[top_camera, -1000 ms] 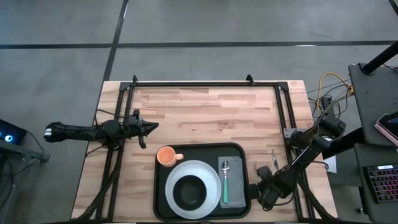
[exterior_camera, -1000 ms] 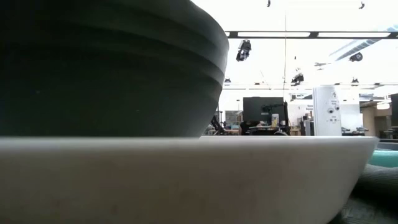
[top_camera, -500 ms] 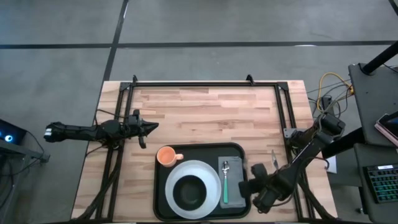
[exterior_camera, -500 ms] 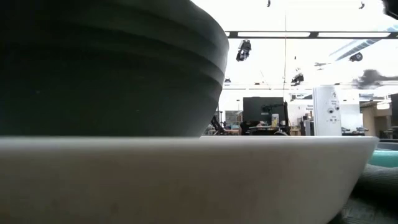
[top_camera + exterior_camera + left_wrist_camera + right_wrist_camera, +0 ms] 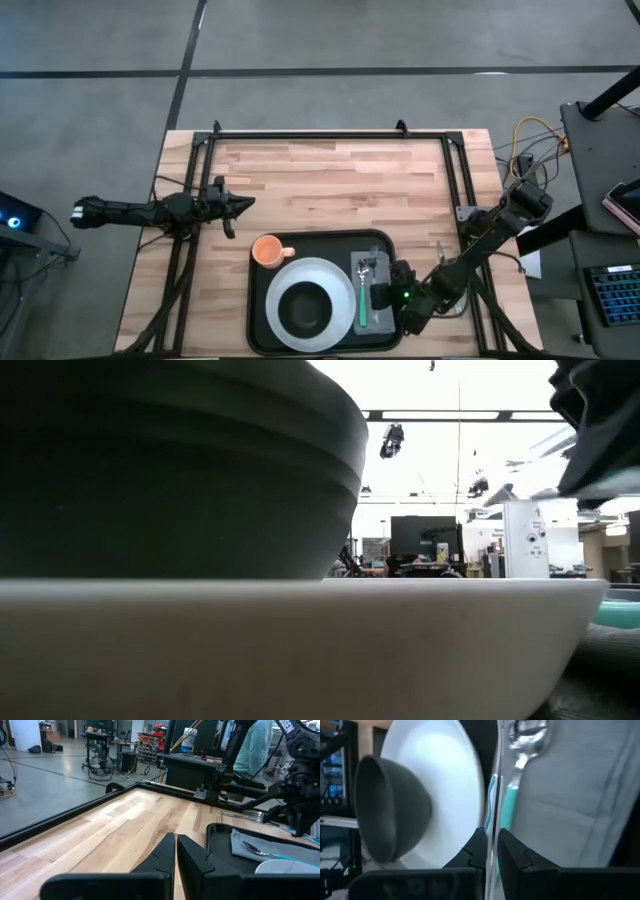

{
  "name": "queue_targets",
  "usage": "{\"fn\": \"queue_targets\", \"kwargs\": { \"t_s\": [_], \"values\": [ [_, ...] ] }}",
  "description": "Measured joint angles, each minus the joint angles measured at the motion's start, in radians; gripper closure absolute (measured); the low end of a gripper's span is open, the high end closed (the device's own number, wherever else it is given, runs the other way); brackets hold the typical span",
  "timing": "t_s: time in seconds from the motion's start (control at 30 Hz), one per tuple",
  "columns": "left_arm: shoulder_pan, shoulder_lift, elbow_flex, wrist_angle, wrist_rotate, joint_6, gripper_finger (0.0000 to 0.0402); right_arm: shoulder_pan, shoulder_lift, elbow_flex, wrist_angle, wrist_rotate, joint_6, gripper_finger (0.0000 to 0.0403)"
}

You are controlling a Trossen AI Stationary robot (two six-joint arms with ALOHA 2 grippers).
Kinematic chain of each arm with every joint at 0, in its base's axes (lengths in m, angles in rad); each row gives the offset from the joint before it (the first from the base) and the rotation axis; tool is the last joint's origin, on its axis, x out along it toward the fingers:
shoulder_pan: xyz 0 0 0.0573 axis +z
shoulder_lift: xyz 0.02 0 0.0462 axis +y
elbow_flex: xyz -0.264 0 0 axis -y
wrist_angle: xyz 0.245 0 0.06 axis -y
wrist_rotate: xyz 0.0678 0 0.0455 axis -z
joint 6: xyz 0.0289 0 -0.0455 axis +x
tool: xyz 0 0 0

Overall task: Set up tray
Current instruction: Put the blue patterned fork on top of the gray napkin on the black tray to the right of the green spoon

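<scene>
Since a second ago, right gripper [image 5: 382,297] moved from off the tray's right edge to above the grey napkin [image 5: 375,268], fingers closed on a thin upright metal utensil, type unclear, seen in right wrist and high views. Black tray [image 5: 266,340] at near table edge, carrying white plate [image 5: 345,290], dark bowl [image 5: 303,310], orange cup [image 5: 267,250], green-handled spoon [image 5: 362,296]. Left gripper [image 5: 245,203] closed, empty, parked above bare wood; low view blocked by plate and bowl.

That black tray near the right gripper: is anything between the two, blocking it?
Nothing visible does. The right gripper hangs directly over the tray, shut, above the grey napkin and beside the teal-handled spoon lying on it.
</scene>
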Motion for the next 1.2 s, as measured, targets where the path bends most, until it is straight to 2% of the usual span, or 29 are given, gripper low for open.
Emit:
{"fn": "queue_targets", "kwargs": {
  "t_s": [0.13,0.37,0.5,0.7,1.2],
  "values": [
    [0.000,0.000,0.000,0.000,0.000,0.000,0.0402,0.002,0.000,-0.038,0.007,-0.004,0.063,0.0390],
    [0.000,0.000,0.000,0.000,0.000,0.000,0.0402,0.002,0.000,-0.082,0.110,-0.012,0.046,0.0390],
    [0.000,0.000,0.000,0.000,0.000,0.000,0.0402,0.002,0.000,-0.111,0.121,-0.066,0.066,0.0390],
    [0.000,0.000,0.000,0.000,0.000,0.000,0.0402,0.001,0.002,-0.170,0.263,-0.068,0.074,0.0390],
    [0.000,0.000,0.000,0.002,0.000,0.000,0.0402,-0.005,0.058,-0.181,0.321,-0.080,0.078,0.0386]
  ]
}}
